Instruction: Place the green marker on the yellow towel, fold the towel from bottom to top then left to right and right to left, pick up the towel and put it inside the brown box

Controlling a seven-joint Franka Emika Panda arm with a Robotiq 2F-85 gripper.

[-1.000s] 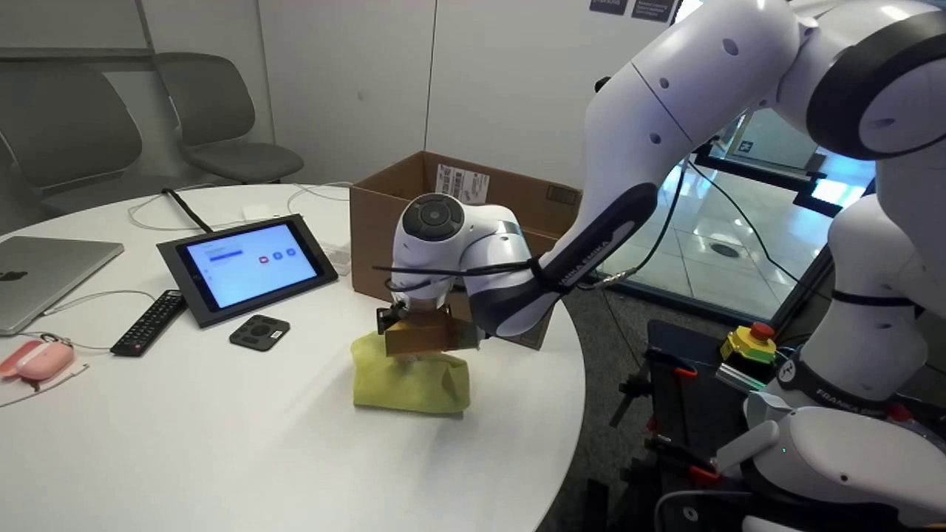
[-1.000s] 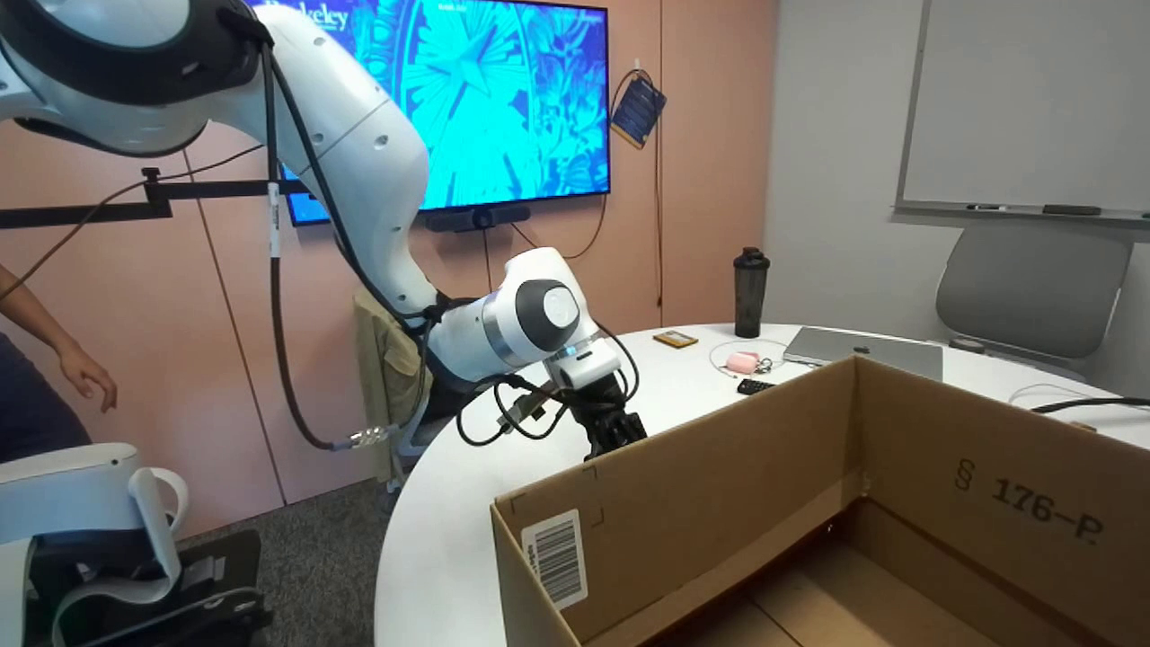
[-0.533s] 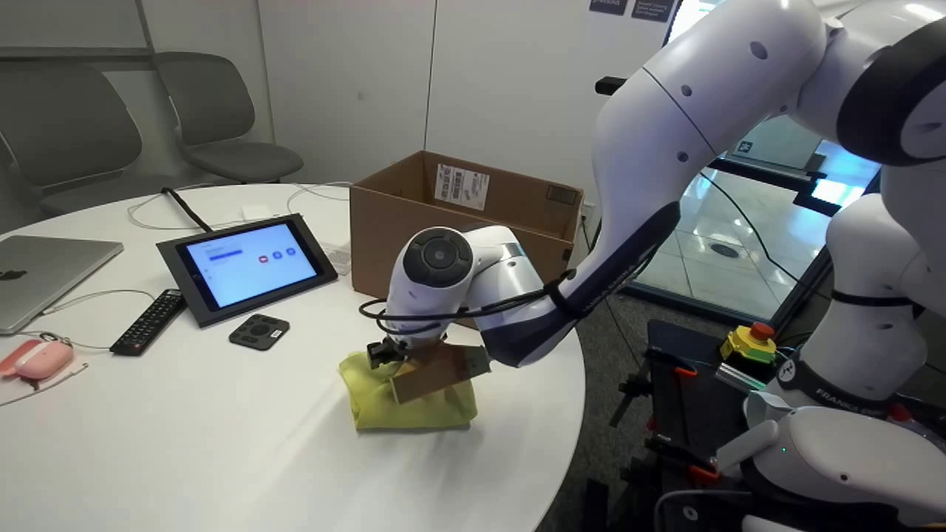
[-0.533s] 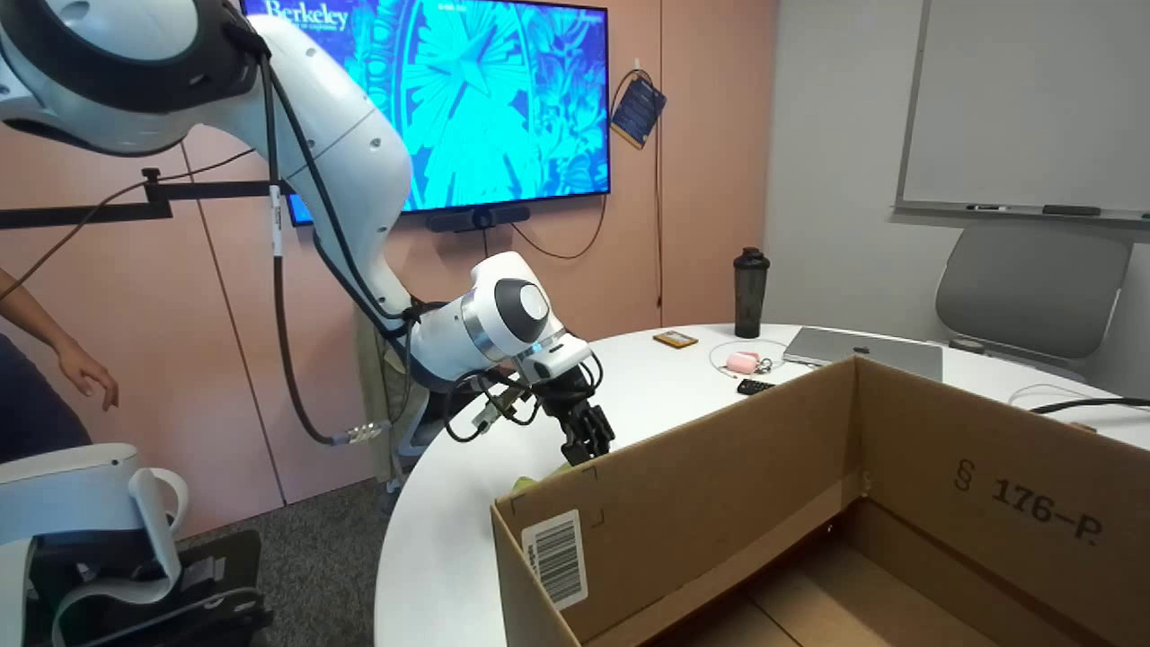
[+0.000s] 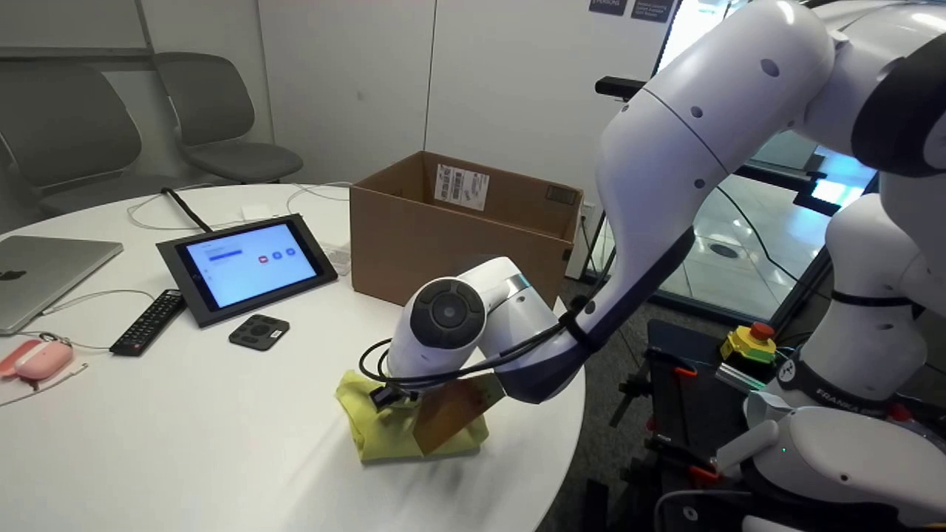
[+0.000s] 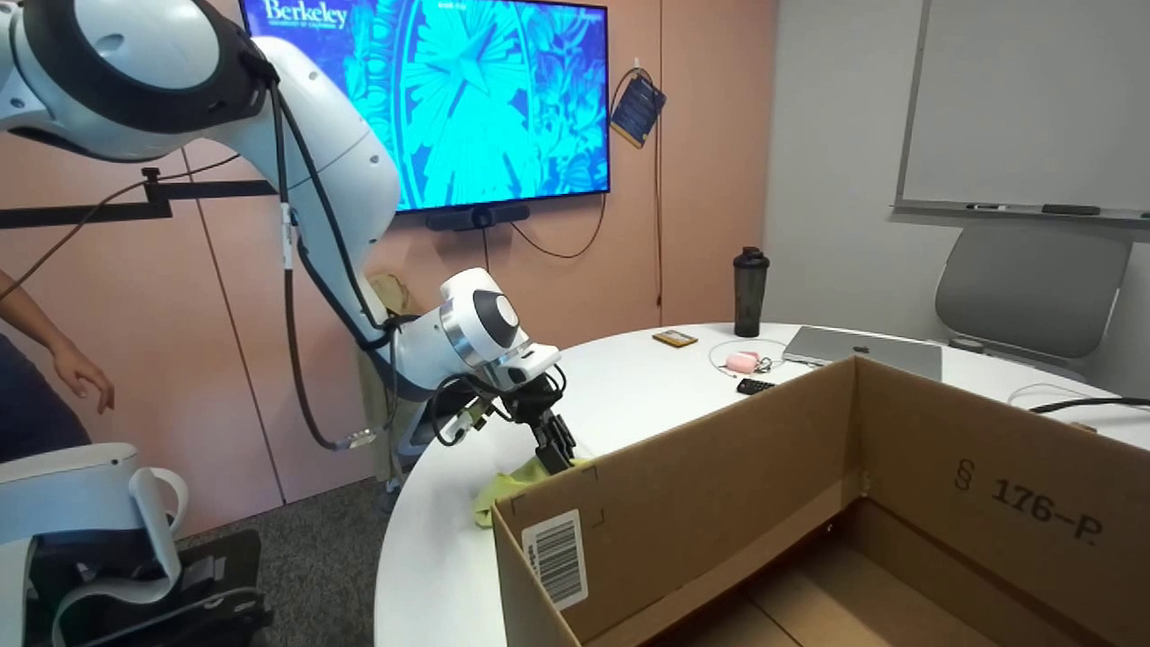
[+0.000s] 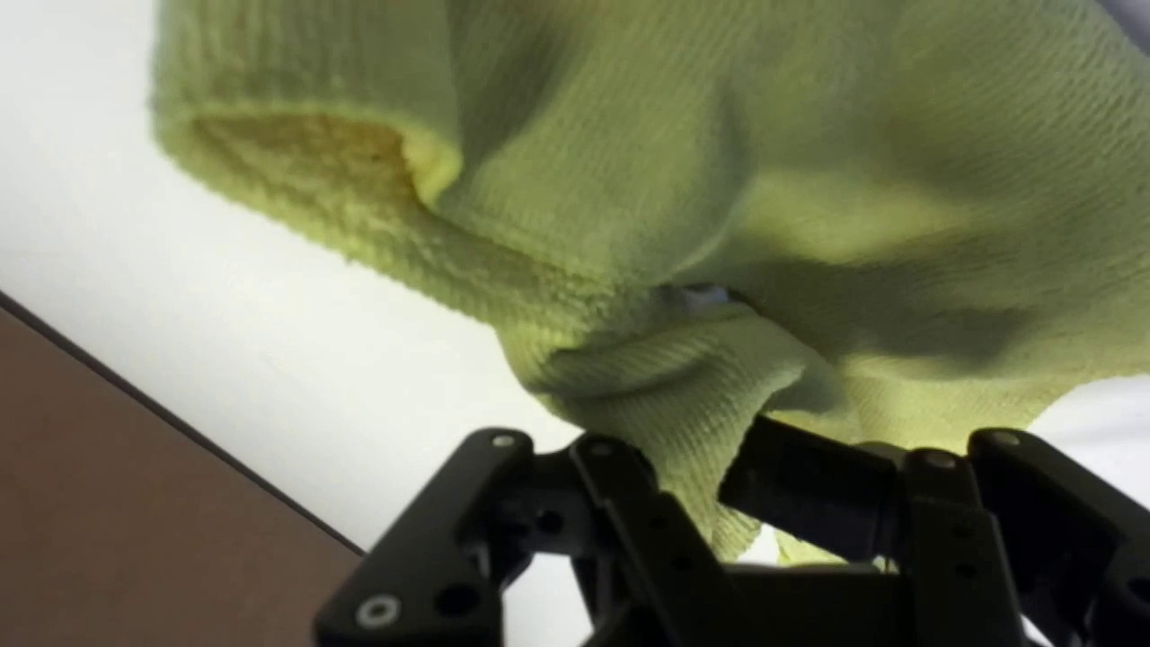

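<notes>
The yellow towel (image 5: 384, 436) is bunched and folded low over the white table, in front of the brown box (image 5: 458, 247). My gripper (image 7: 710, 472) is shut on the towel; in the wrist view a gathered strip of cloth runs between the black fingers (image 7: 809, 485). In an exterior view the black gripper (image 6: 555, 451) points down at the towel (image 6: 510, 485), partly hidden by the box wall (image 6: 719, 503). The box stands open at the top, and its visible floor is bare. The green marker is out of view or hidden in the cloth.
Beyond the towel lie a tablet screen (image 5: 251, 266), a black puck-like device (image 5: 259, 332), a remote (image 5: 148, 323), a pink case (image 5: 44, 360) and a laptop (image 5: 52, 273). A dark bottle (image 6: 750, 292) stands farther along the table. The table's rounded edge (image 5: 573, 443) runs close by.
My gripper and the towel have moved together away from the box, and the arm has come lower and tilted. The towel, hidden behind the box wall before, now shows past the box corner.
</notes>
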